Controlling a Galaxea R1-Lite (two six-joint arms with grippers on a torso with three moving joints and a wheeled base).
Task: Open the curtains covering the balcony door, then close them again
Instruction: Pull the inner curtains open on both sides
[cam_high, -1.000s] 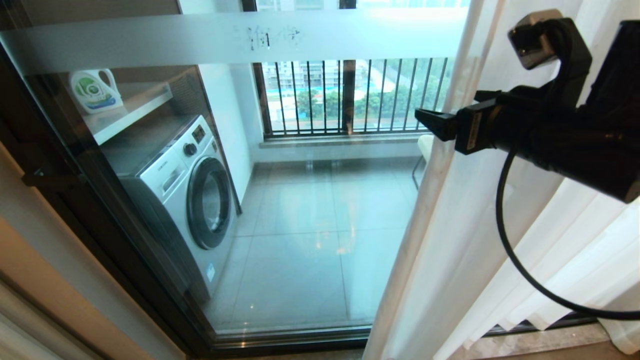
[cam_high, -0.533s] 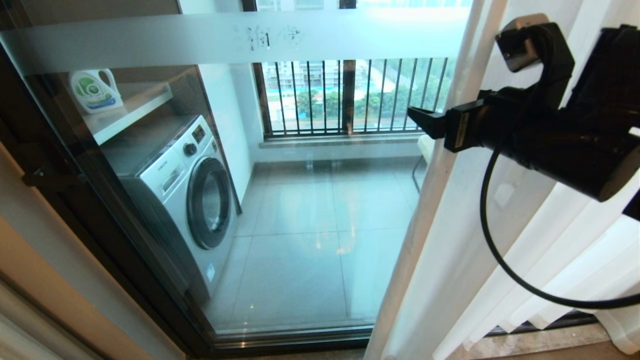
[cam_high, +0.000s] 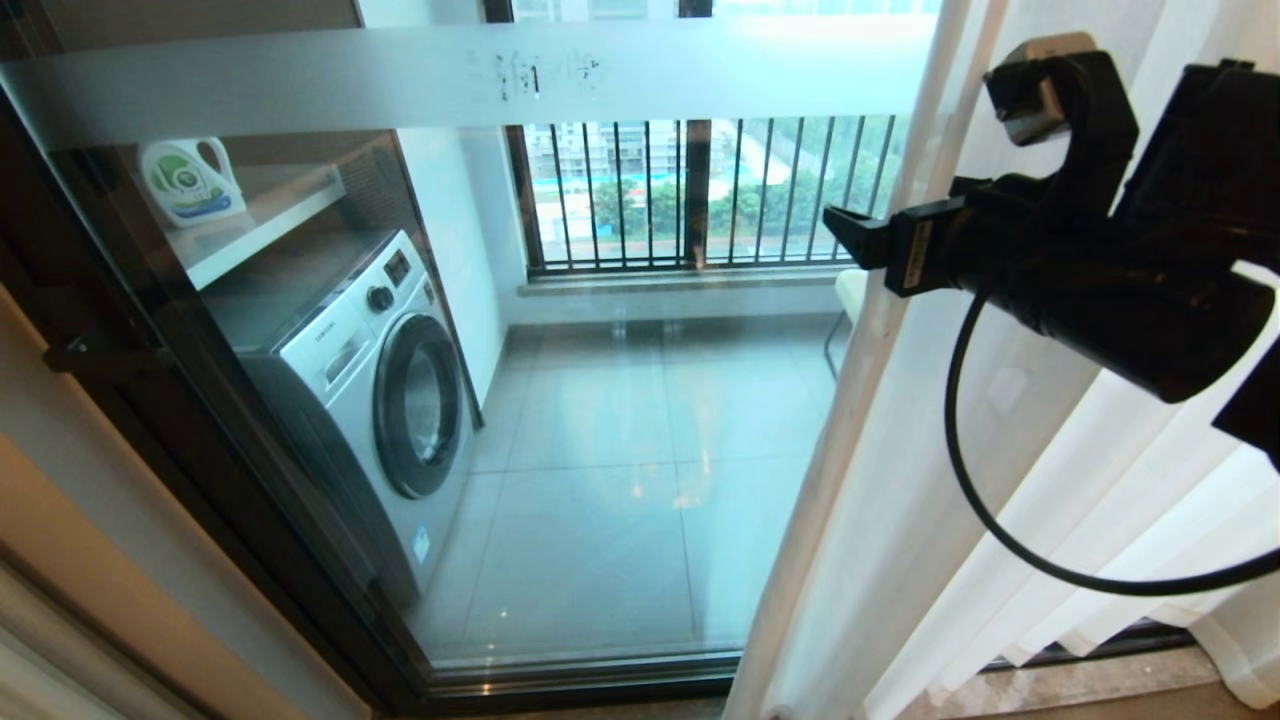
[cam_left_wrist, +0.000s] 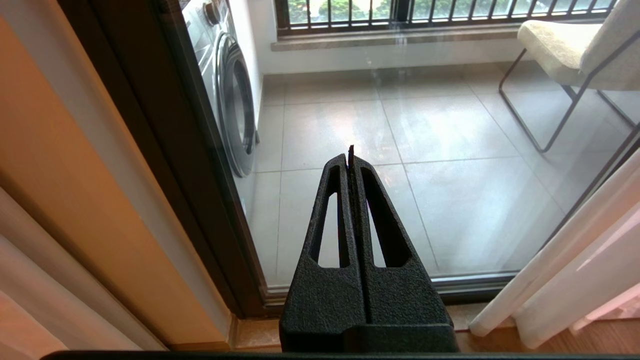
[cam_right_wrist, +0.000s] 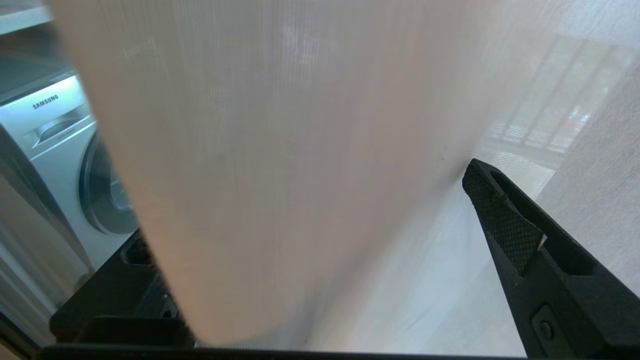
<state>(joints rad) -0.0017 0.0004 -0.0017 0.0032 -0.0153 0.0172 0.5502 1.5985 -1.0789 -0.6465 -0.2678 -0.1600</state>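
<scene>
The sheer white curtains (cam_high: 900, 480) hang bunched at the right, leaving most of the balcony door (cam_high: 620, 450) bare. The door is glass in a dark frame and has a frosted band (cam_high: 300, 80) across it. My right gripper (cam_high: 880, 245) is at the curtain's leading edge, open. The hem fold (cam_right_wrist: 300, 125) passes between its two fingers, and one finger (cam_right_wrist: 500, 215) shows against the fabric. The other finger is mostly hidden behind the fold. My left gripper (cam_left_wrist: 350, 155) is shut on nothing, low down and pointing at the foot of the glass. The curtain's bottom (cam_left_wrist: 565, 265) hangs to its right.
Behind the glass stand a white washing machine (cam_high: 390, 390), a detergent bottle (cam_high: 190, 180) on a shelf, a cushioned chair (cam_left_wrist: 560, 45) and a black-barred railing window (cam_high: 700, 190). A thick beige drape (cam_left_wrist: 60, 200) hangs at the left of the door frame (cam_high: 250, 500).
My right arm has shifted a little to the left and its wrist has tilted, staying at the curtain's edge. The curtain has hardly moved. The left gripper is still.
</scene>
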